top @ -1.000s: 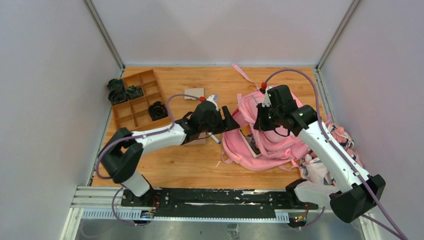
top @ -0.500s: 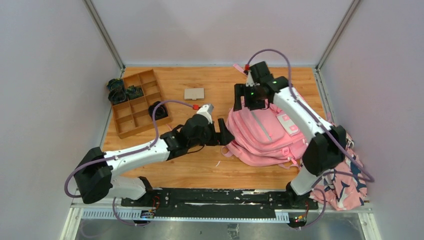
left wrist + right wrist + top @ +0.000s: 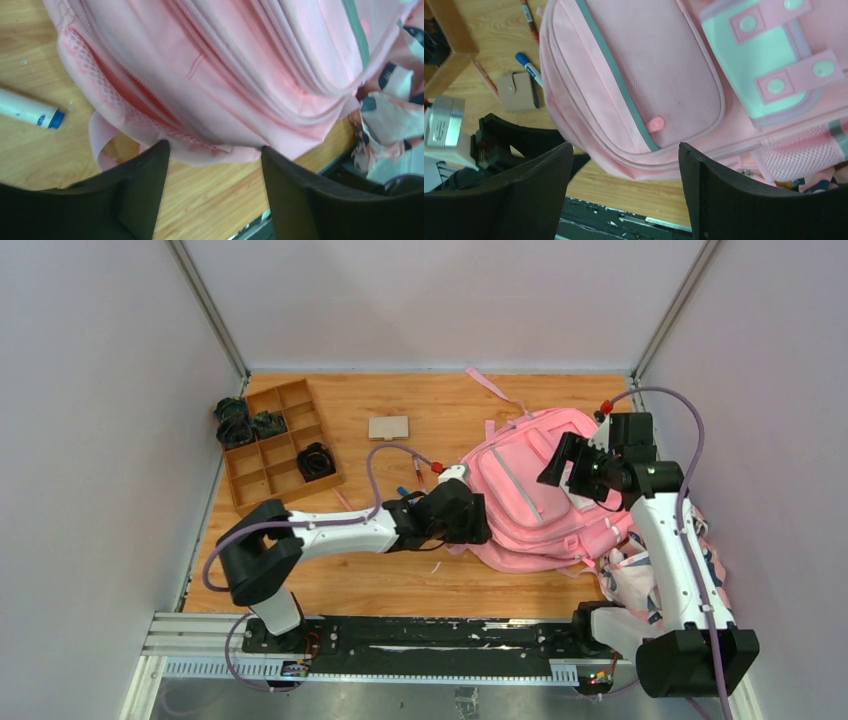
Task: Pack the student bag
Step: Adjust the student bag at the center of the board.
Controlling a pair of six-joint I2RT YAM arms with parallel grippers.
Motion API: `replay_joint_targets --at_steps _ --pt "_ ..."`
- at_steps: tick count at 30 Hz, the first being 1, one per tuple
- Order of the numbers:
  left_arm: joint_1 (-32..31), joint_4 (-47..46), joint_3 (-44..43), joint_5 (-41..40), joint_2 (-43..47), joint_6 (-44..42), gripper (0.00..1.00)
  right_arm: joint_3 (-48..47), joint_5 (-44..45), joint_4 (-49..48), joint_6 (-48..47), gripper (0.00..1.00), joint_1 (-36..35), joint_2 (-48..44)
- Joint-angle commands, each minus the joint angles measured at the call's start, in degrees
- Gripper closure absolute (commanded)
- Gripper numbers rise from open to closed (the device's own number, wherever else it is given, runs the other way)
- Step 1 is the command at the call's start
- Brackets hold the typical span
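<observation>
The bag point(image 3: 545, 495) lies flat on the right half of the table point(image 3: 400, 580), its long axis slanting from far-left to near-right. The left gripper point(image 3: 215, 150) sits low at the near-left edge, jaws apart, with the bag's hem just at its tips — nothing clamped. The right gripper point(image 3: 624, 150) hovers above the bag's front, jaws apart and empty. The left is nearer — the bag lies straight ahead of it.

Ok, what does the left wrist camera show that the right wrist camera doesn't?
Only left wrist: a strap loop at the bag's edge. Only right wrist: the patch, a tan wallet, a red pen and a tray corner. Both: the pink bag, the blue-capped marker, the patterned cloth and the table.
</observation>
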State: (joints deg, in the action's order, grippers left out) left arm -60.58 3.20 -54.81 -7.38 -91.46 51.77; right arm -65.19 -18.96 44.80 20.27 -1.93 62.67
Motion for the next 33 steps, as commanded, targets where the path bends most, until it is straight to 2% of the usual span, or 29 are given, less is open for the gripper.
replay_joint_targets --at_steps 1,5,6,11,14,17,19,20,22,23,24,26,28,32,33 --pt "0.11 0.97 -6.82 -4.8 -6.91 -0.38 0.4 3.61 1.05 3.7 -0.31 0.19 1.19 -3.66" --pt "4.32 2.45 -10.3 -5.29 -9.33 -2.68 0.97 4.71 2.8 8.35 -3.06 0.18 1.14 -4.94" --pt "6.14 1.93 -10.64 -4.78 -9.3 -3.09 1.0 5.51 3.89 8.73 -3.28 0.18 1.14 -5.58" --pt "14.06 -0.3 -15.54 -1.13 -10.84 -6.92 1.0 9.37 6.01 9.33 -3.65 0.19 1.14 -7.84" --pt "15.25 6.04 -24.88 -0.85 -14.86 -11.54 1.0 11.18 6.41 9.77 -2.49 0.2 1.15 -8.24" --pt "15.23 8.55 -29.14 -0.3 -15.65 -13.95 0.98 13.61 6.81 9.7 1.23 0.23 1.14 -8.16" --pt "15.22 7.33 -27.82 1.59 -13.65 -14.34 0.91 15.27 8.21 9.59 3.32 0.25 1.19 -7.7" --pt "15.22 7.07 -26.59 2.71 -12.32 -14.31 0.84 16.08 8.65 9.3 4.08 0.26 1.17 -7.32" --pt "15.03 6.66 -23.24 5.06 -8.99 -14.2 0.57 18.33 7.07 7.31 5.09 0.27 1.18 -6.42" --pt "14.78 6.48 -21.01 5.6 -6.8 -13.97 0.46 19.29 4.2 5.4 5.69 0.28 1.16 -5.78" --pt "14.33 6.16 -18.68 5.79 -4.53 -13.74 0.4 20.3 -1.0 3.44 6.77 0.28 1.18 -4.96" --pt "12.93 6.06 -13.52 5.3 0.25 -13.28 0.36 23.08 -11.31 -2.69 10.19 0.34 0.46 -2.83" --pt "11.63 7.79 -9.47 5.25 5.09 -11.35 0.36 26.34 -16.56 -12.64 16.65 0.41 -2.04 -0.73" --pt "8.38 9.98 -1.52 3.14 16.01 -7.63 0.35 26.89 -15.78 -24.83 24.1 0.6 -6.01 4.5" --pt "7.5 9.77 0.7 1.83 18.14 -6.92 0.35 25.89 -13.98 -26.47 24.23 0.71 -6.06 6.02"
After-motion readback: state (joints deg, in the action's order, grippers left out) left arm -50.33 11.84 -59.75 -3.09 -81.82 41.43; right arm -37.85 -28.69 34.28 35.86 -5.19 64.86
